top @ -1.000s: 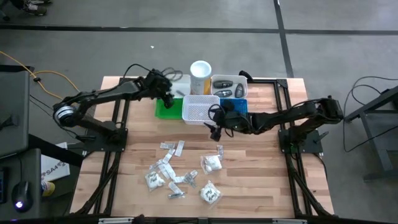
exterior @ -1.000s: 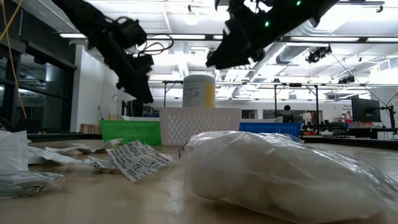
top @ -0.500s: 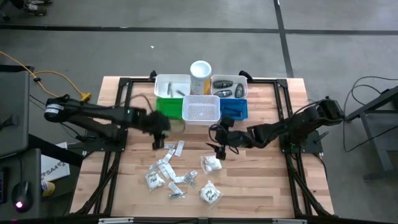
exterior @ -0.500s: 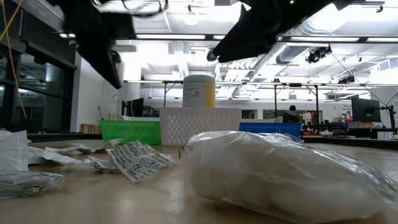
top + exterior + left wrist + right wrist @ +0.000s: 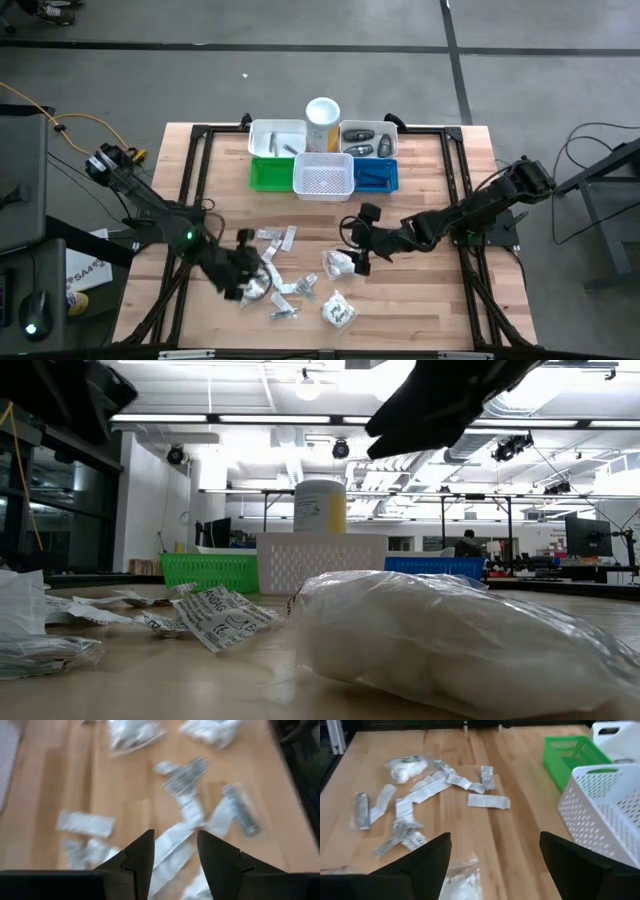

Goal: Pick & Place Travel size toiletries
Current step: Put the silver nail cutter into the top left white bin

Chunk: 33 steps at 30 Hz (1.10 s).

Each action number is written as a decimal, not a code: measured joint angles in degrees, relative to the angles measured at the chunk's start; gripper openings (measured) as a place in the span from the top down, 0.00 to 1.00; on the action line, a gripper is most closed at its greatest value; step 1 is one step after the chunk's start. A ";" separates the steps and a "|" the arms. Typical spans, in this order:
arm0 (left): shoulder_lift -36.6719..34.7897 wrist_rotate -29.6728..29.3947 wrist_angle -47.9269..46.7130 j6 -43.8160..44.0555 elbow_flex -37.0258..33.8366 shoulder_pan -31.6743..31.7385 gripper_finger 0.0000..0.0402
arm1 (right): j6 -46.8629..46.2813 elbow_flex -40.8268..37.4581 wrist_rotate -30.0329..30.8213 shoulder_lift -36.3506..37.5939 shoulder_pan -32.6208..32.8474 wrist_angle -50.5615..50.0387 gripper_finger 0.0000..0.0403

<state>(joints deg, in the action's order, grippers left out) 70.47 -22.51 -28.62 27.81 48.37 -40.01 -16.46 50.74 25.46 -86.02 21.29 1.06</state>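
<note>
The travel size toiletries (image 5: 272, 268) lie loose on the wooden table: flat silvery sachets (image 5: 186, 770) and crinkly packets, with a puffy white packet (image 5: 340, 263) to their right that fills the foreground of the low view (image 5: 450, 640). My left gripper (image 5: 250, 280) hovers open over the left part of the pile; in its wrist view (image 5: 175, 837) a white sachet shows between the fingers. My right gripper (image 5: 353, 248) hangs wide open just above the puffy packet (image 5: 462, 882), touching nothing.
Along the far edge stand a white bin (image 5: 277, 138), a green bin (image 5: 271, 174), a white perforated basket (image 5: 323, 177), a blue bin (image 5: 375, 175), a white bin with dark oval pieces (image 5: 368, 140) and a tall white-and-yellow cylinder (image 5: 322, 120). Another packet (image 5: 338, 312) lies near the front edge.
My left gripper has swung from over the far bins toward the table's near edge and now hangs over the pile of sachets, having rolled on the way. My right gripper has come from beside the white basket toward the near edge, over the puffy packet. The toiletries have not moved.
</note>
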 joint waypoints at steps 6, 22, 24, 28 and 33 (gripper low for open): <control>8.53 -0.43 9.85 -0.11 -0.03 -3.73 0.63 | -4.22 0.00 -0.12 0.00 3.92 -1.77 0.26; 22.49 7.59 21.60 -0.24 4.98 -3.96 0.63 | -11.58 0.00 0.10 0.00 11.29 -7.22 0.26; 24.29 7.88 21.03 -0.42 6.72 -4.02 0.63 | -12.35 0.00 0.11 0.00 11.68 -7.84 0.26; 28.28 8.04 16.52 -0.52 10.34 -3.91 0.63 | -12.79 0.00 0.47 0.00 12.12 -8.05 0.26; 33.05 7.17 10.64 -0.51 15.59 -3.90 0.63 | -13.42 0.00 0.22 0.00 12.18 -8.61 0.26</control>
<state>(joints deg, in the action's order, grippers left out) 103.51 -15.34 -17.98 27.30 63.96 -43.91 -29.88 50.74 25.68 -86.02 33.47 -7.55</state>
